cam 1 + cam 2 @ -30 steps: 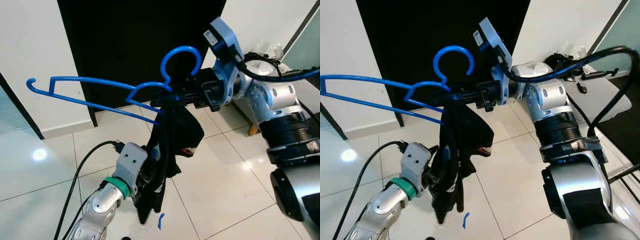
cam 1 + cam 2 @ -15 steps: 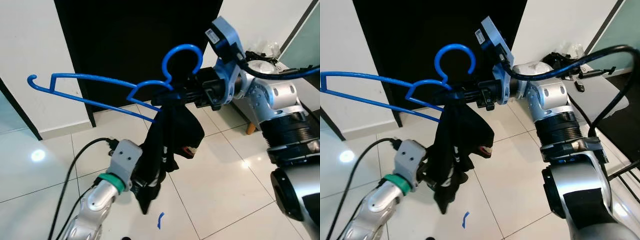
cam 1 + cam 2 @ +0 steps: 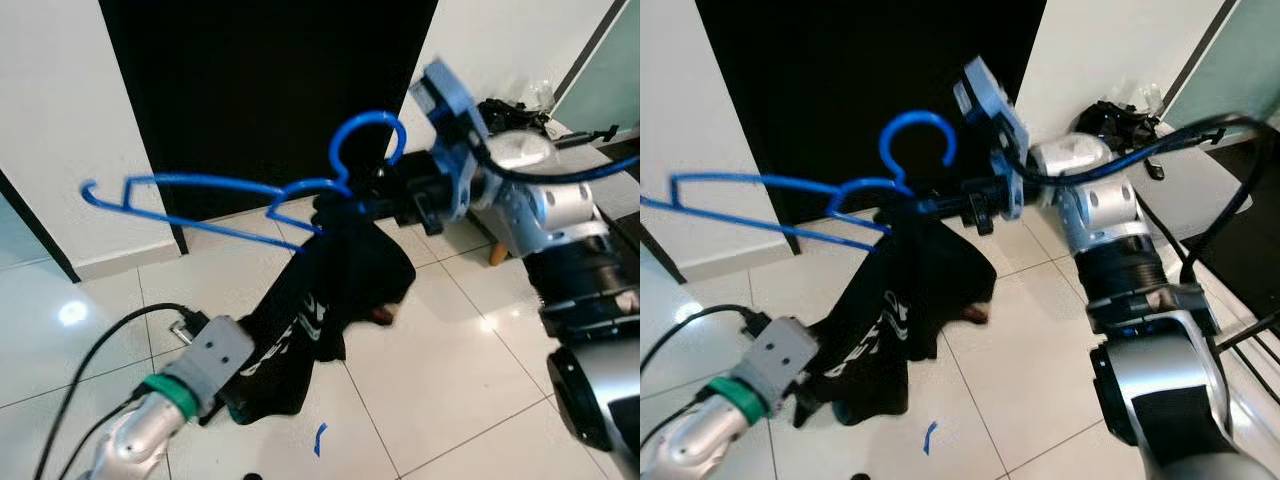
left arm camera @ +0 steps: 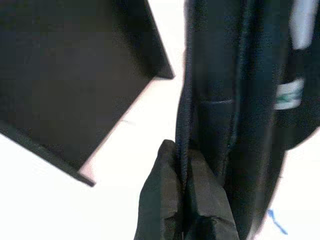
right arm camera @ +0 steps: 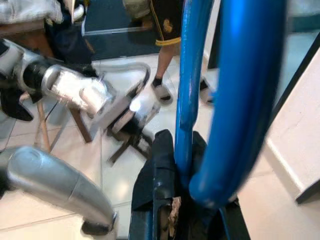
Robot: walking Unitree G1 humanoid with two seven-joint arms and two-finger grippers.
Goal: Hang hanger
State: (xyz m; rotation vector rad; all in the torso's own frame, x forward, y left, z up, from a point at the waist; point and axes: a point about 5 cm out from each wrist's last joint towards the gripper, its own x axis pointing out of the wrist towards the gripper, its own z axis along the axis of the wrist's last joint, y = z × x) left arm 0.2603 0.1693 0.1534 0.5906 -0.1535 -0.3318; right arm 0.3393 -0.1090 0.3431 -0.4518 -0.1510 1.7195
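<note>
Hanger held up by our right claw, left claw pulling the cloth.

Our right arm reaches across at chest height, forearm level, right claw (image 3: 372, 203) clamped on the neck of the blue hanger (image 3: 250, 190), just under its hook; the hook stands up before the dark doorway (image 3: 260, 90), the long bar runs out to our left, tilted slightly. A black cloth (image 3: 320, 300) with white lettering drapes from the hanger by the claw and slants down to our left. Our left arm comes up from below, bent low over the tiled floor (image 3: 440, 370), left claw (image 4: 182, 200) closed on the cloth's lower edge, pulling it out sideways. A blue tape mark (image 3: 320, 438) lies on the floor under the cloth.
</note>
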